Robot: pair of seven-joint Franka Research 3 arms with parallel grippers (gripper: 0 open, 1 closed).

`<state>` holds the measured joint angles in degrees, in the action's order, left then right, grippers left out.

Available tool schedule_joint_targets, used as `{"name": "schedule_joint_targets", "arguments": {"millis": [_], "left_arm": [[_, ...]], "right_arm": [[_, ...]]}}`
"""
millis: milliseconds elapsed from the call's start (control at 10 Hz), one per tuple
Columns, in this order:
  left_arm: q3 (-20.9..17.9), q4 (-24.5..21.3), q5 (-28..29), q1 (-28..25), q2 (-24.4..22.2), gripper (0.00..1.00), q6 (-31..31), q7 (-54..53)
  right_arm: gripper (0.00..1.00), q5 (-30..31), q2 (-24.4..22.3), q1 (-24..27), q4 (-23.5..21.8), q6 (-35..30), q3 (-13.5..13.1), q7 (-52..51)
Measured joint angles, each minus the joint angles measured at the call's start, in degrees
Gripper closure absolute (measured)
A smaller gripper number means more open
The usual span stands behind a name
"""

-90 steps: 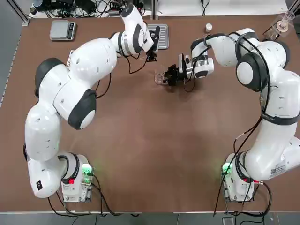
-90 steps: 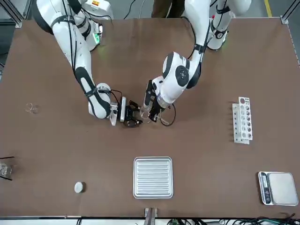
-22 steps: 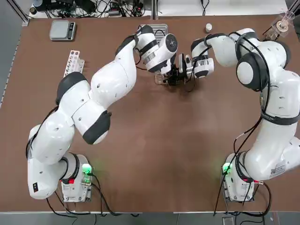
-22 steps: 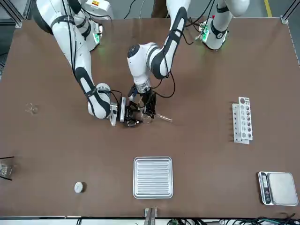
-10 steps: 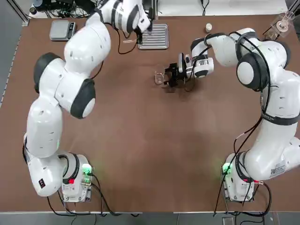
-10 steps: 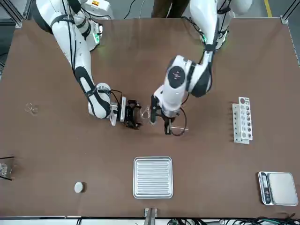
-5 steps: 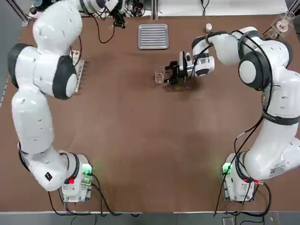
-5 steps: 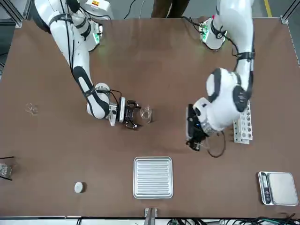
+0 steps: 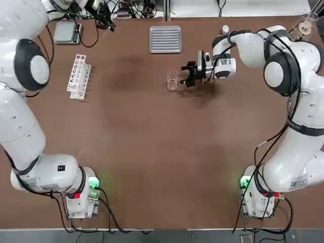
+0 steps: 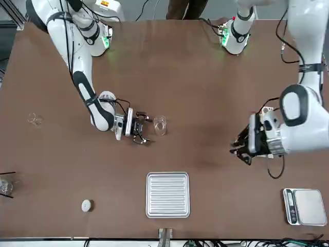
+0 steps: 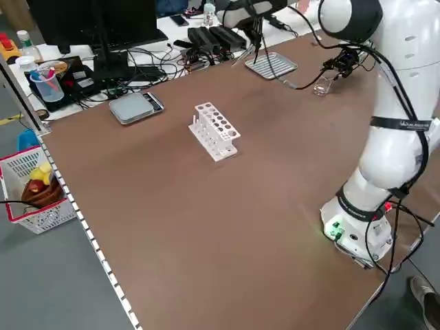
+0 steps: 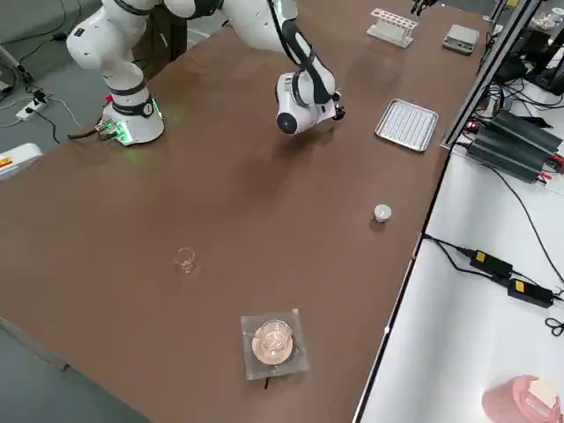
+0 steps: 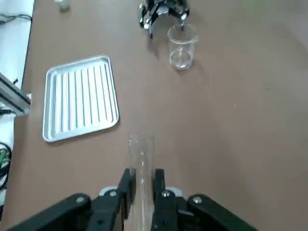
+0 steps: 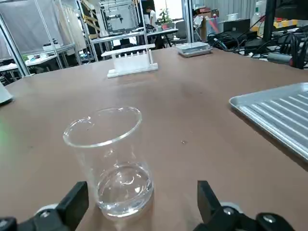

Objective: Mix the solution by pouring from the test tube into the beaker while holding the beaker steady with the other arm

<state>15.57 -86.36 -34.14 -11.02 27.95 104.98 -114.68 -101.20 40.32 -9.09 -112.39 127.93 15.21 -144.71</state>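
Beaker (image 14: 115, 168) standing upright on the surface (image 9: 152, 126), just ahead of the right arm's released fingers (image 14: 143, 204). Test tube (image 13: 142, 183) clamped between the left arm's fingers (image 13: 144, 197), well apart from the beaker. Pouring apparently over, judging by liquid in the beaker; next, likely lowering the tube into the rack (image 9: 79, 77), upright and slowly.

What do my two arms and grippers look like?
Both arms are white and rounded with dark joint rings and black cables along them. The left gripper and right gripper are black, two-fingered, with silver screws. Each base glows green.
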Motion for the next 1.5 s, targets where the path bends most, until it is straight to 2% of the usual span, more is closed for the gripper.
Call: {"name": "schedule_joint_targets", "arguments": {"millis": [200,300,400,500,700,900,1200,1400,1500], "left_arm": [[15.9,-4.1,0.0,-18.0,0.0,0.78,-3.5,-4.0],[22.6,-6.4,0.0,-26.0,-0.1,0.78,-5.4,-5.5],[27.4,-8.5,0.0,-32.6,0.0,0.78,-7.7,-7.1],[30.4,-10.1,0.0,-38.0,0.0,0.78,-10.8,-8.5],[31.7,-11.1,0.0,-45.4,0.3,0.78,-18.0,-12.8],[31.6,-10.9,0.0,-50.8,3.2,0.78,-21.9,-18.0],[31.1,-5.2,0.0,-53.1,11.8,0.78,-27.0,-22.0],[30.3,-3.8,0.0,-52.9,16.3,0.78,-28.4,-22.1],[29.3,-3.5,0.0,-52.8,18.1,0.78,-28.5,-22.2]], "right_arm": [[0.0,0.0,-1.8,1.6,-1.1,0.0,0.4,1.4],[0.0,0.2,-3.0,2.3,-1.6,0.4,0.5,2.5],[0.0,1.6,-4.5,2.9,-1.9,1.7,0.5,4.1],[0.0,5.0,-6.2,4.0,-2.3,2.9,0.5,7.1],[0.0,13.3,-9.5,6.4,-2.7,4.2,0.5,14.2],[0.0,22.6,-11.9,8.5,-2.8,5.8,0.5,22.0],[0.0,34.1,-14.4,9.8,-2.2,8.2,0.5,33.4],[0.0,44.4,-15.7,10.3,-0.7,10.7,0.6,45.7],[0.0,46.6,-16.3,10.5,0.2,11.6,0.6,49.6]]}}
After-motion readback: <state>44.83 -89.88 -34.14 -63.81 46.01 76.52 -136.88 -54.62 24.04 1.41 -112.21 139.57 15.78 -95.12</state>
